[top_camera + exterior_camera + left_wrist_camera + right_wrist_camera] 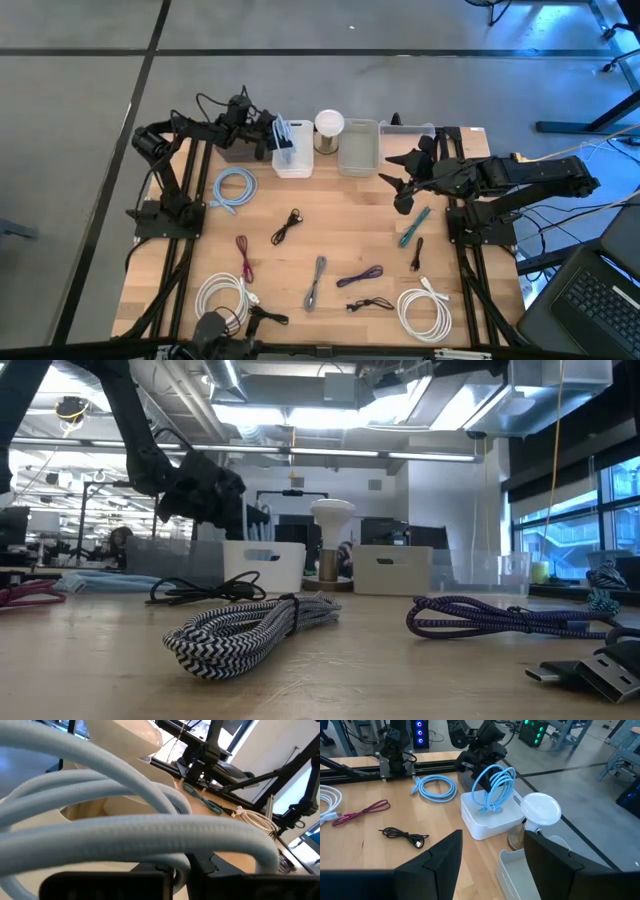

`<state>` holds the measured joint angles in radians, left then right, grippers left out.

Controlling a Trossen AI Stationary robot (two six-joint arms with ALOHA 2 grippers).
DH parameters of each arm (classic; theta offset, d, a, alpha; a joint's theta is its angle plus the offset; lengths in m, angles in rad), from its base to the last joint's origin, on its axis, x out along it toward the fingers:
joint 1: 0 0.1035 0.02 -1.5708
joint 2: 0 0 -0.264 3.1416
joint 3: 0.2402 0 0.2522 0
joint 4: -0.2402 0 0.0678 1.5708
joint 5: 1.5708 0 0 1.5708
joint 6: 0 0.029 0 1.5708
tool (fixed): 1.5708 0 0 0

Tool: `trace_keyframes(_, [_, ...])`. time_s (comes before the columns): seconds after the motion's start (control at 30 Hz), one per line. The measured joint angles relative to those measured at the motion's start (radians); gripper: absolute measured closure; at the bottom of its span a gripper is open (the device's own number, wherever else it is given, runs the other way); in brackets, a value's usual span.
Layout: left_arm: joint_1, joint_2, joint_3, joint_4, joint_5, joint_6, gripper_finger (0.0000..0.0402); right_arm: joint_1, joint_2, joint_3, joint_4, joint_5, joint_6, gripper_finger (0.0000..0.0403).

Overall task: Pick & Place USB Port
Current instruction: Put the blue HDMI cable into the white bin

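A light-blue coiled USB cable [495,782] stands upright, its lower loops inside a white bin [485,822] at the table's far side. My left gripper [481,751] is at the coil's top, over the left part of the bin [292,160], and is shut on the cable. In the left wrist view the cable's loops [150,832] fill the picture above the gripper [182,870]. My right gripper [395,192] hangs open above the table's right half, holding nothing [492,865]. My left gripper pinches the coil's upper loops [170,856] between its two fingers, coming roughly level from the table's far left. The coil [285,135] hangs upright below and beyond the fingers, with its lower end [487,807] down in the white bin.
A second light-blue coil [234,188] lies left of the bin. A white lamp [329,123], a grey bin [358,148] and a clear bin [408,130] line the far edge. Several black, red, grey, purple, teal and white cables are spread over the near half.
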<state>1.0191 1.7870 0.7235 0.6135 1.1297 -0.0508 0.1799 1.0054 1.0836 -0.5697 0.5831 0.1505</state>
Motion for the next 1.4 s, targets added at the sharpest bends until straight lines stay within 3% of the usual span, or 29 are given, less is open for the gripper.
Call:
trace_keyframes(0.3, [0.0, 0.009, -0.007, -0.009, -0.011, -0.152, 0.0263, 0.0, 0.0, 0.0, 0.0, -0.003, 0.002, 0.0189])
trace_keyframes(0.53, [0.031, 0.007, -0.006, -0.026, 0.133, -0.215, 0.02, 0.0, 0.0, 0.0, -0.01, -0.011, 0.003, 0.0189])
trace_keyframes(0.7, [0.05, -0.014, -0.006, -0.04, 0.182, -0.261, 0.019, 0.0, 0.0, 0.0, -0.028, -0.01, 0.006, 0.0189])
trace_keyframes(0.93, [0.069, -0.093, -0.006, -0.061, 0.13, -0.25, 0.0196, 0.0, 0.0, 0.0, -0.059, -0.01, 0.029, 0.0189])
trace_keyframes(1.2, [0.056, -0.193, -0.005, -0.36, -0.096, 0.013, 0.0201, 0.0, 0.0, 0.0, -0.058, -0.01, 0.028, 0.019])
trace_keyframes(1.4, [0.007, -0.208, -0.005, -0.383, -0.17, 0.072, 0.0201, 0.0, 0.0, 0.0, -0.057, -0.007, 0.026, 0.019])
